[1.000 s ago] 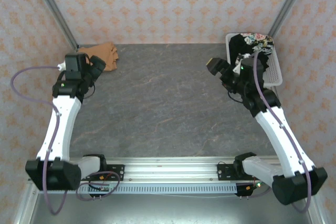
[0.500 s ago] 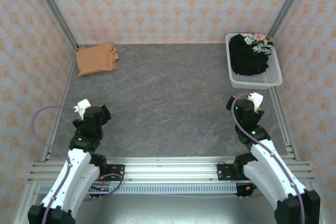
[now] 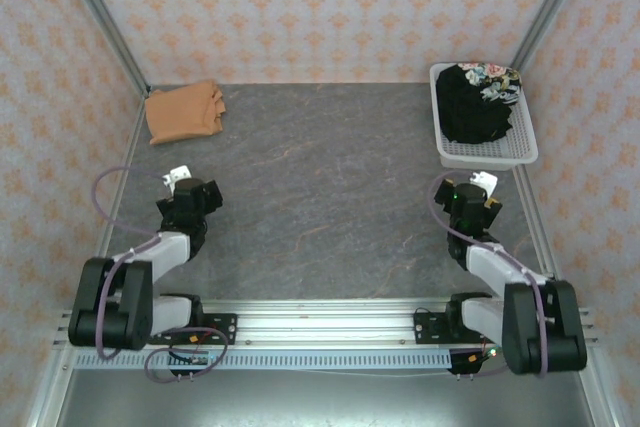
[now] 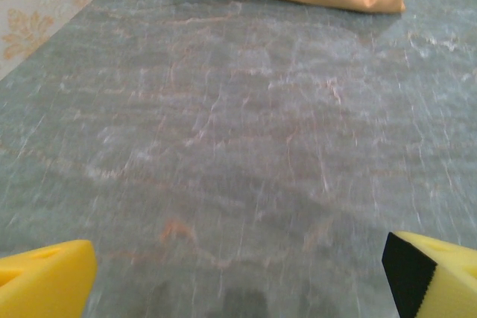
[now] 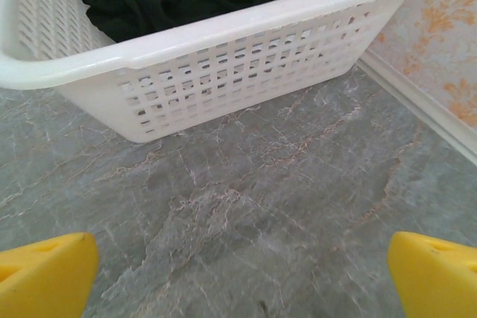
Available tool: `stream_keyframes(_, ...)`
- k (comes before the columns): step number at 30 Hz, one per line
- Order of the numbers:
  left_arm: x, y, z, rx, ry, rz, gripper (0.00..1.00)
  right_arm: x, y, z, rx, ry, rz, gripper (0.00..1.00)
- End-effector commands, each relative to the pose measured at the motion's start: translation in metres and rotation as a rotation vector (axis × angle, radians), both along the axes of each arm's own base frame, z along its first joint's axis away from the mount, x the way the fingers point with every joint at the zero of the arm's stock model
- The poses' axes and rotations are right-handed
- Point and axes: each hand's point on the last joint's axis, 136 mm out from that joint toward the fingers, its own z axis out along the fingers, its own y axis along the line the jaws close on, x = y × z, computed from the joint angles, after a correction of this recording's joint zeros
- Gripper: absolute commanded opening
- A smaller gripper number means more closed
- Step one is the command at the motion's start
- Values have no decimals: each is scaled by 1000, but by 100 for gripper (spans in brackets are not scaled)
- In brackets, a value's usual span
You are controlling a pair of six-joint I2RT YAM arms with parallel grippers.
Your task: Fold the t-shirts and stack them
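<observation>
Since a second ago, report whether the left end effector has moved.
Yes. The left end effector has retreated from beside the orange t-shirt at the far-left corner toward the near rail, and is now well apart from it.

Walls (image 3: 330,7): three sides, pale pink paper with a repeating orange floral motif.
Corner posts (image 3: 103,17): grey metal, slanting up from both back corners.
Table (image 3: 320,197): grey stone-look top, faint rust veins, matte.
Rail (image 3: 320,315): ribbed aluminium along the near edge.
Light: even, soft.
</observation>
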Motion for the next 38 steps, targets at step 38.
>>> stream_keyframes(38, 55, -32, 21, 149, -131, -174, 100, 72, 32, -3, -22, -69, 194, 99)
